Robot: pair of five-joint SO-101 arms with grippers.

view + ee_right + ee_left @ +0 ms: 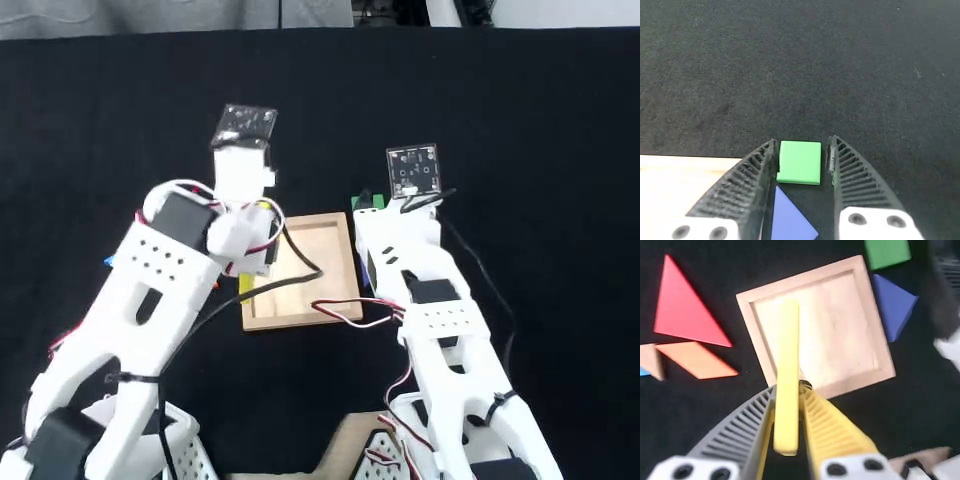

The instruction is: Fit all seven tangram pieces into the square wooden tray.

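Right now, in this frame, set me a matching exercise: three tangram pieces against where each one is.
1. yellow piece
2. green square
3. red triangle

A. on the cloth beside the orange piece
B. clamped edge-on in the left gripper
C. on the cloth inside the open right gripper

Pairs: 1-B, 2-C, 3-A
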